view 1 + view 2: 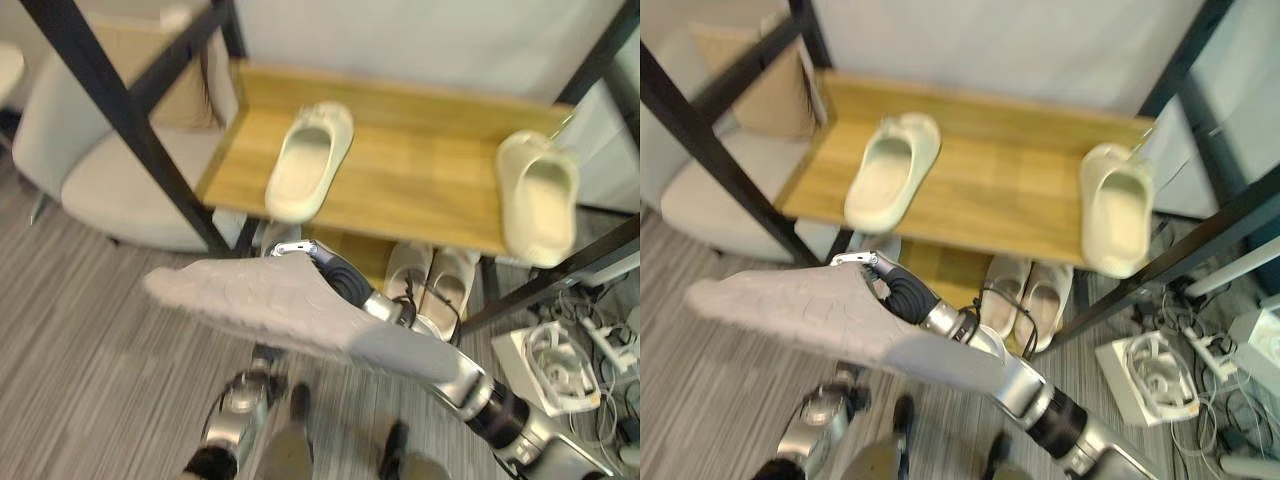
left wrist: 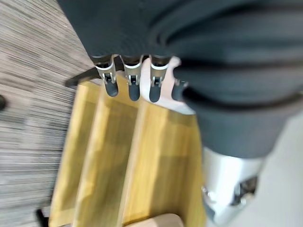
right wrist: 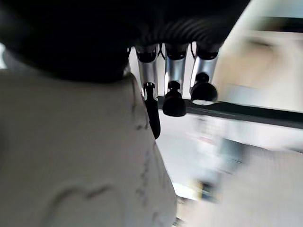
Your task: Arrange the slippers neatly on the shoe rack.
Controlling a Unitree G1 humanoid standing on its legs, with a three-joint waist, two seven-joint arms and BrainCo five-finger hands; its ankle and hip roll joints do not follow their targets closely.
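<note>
My right hand (image 1: 335,270) is shut on a pale grey slipper (image 1: 250,300), gripping one end and holding it in the air in front of the shoe rack, below the wooden shelf (image 1: 420,170). In the right wrist view the fingers (image 3: 173,90) curl over the grey slipper (image 3: 71,156). Two cream slippers rest on the shelf: one (image 1: 310,160) left of centre and angled, the other (image 1: 540,195) at the right end, overhanging the front edge. My left hand (image 1: 238,400) hangs low at the lower left, its fingers (image 2: 132,82) relaxed and holding nothing.
A pair of light shoes (image 1: 435,285) sits on the lower shelf. Black rack posts (image 1: 130,130) slant across the left side. A grey seat (image 1: 120,180) stands left of the rack. A white box (image 1: 555,365) and cables lie on the floor at the right.
</note>
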